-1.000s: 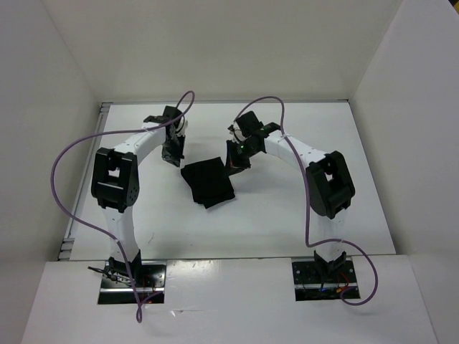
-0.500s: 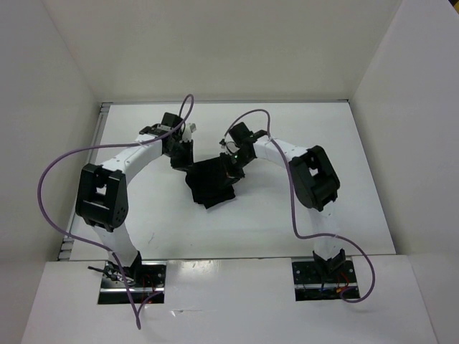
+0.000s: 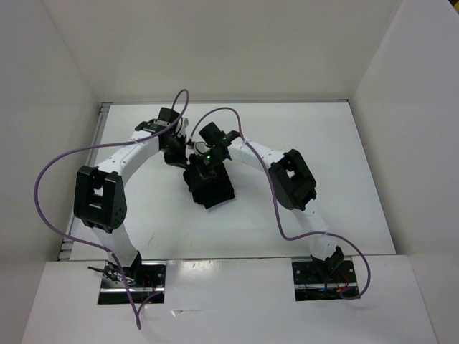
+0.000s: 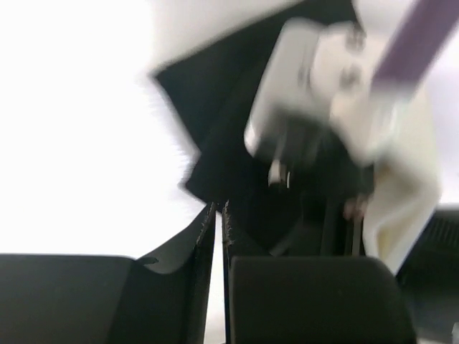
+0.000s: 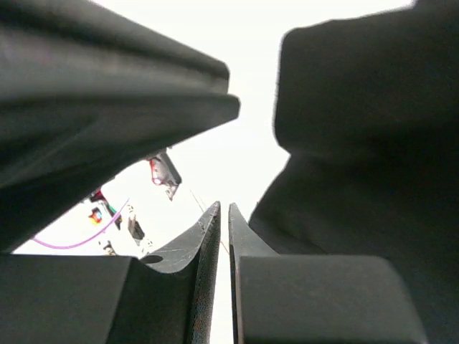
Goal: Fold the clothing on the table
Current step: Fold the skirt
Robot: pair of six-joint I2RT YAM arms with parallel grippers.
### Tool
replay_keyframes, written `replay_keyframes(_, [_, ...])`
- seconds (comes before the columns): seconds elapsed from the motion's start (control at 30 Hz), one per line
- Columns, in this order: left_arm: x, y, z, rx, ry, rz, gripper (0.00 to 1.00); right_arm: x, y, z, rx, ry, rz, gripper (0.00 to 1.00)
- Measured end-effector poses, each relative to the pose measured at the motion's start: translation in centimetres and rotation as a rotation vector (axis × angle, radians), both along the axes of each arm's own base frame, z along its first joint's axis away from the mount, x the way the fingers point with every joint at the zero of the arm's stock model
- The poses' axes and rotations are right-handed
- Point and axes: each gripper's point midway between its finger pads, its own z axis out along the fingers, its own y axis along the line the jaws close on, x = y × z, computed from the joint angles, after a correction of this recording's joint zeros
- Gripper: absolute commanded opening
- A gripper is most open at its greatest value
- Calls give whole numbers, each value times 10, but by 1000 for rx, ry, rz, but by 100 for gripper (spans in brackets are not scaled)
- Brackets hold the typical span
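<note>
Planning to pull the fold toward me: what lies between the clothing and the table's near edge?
Nothing: the top external view shows bare white table from the clothing to the near edge.

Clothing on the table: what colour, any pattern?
The clothing is plain black with no visible pattern. It shows best in the top external view.

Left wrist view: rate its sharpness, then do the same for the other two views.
Left wrist view: motion-smeared, the right arm and the clothing blurred, the table blown out white. Right wrist view: the claw's fingers fairly sharp, background overexposed. Top view: sharp, evenly lit, soft shadows.
</note>
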Motion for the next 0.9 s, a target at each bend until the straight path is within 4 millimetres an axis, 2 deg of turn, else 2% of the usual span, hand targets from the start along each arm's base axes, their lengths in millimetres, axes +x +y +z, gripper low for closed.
replay_keyframes(0.1, [7,19,6,57,-24,51,14,-6,13,1,21,-1,30,13])
replay_keyframes(0.23, [11,34,15,94,-43,89,15,-9,14,-16,3,35,40,13])
replay_keyframes(0.33, [9,30,26,67,-60,75,16,-11,13,-31,-16,63,41,13])
replay_keyframes(0.4, [6,21,37,16,-75,51,17,-13,12,-32,-15,70,46,13])
replay_keyframes(0.47, [3,10,52,-51,-96,18,19,-12,12,-25,12,78,53,13])
replay_keyframes(0.57, [0,-8,77,-161,-152,-36,19,-14,7,-2,62,80,62,15])
replay_keyframes(0.67, [0,-22,92,-241,-199,-83,19,0,-8,47,138,30,30,15])
replay_keyframes(0.73, [-3,-30,86,-270,-192,-107,19,16,-28,84,189,-33,-19,15])
replay_keyframes(0.8, [-7,-37,70,-287,-156,-126,19,38,-57,117,214,-109,-104,15])
replay_keyframes(0.9, [-12,-46,40,-296,-85,-146,19,67,-103,145,211,-201,-244,15])
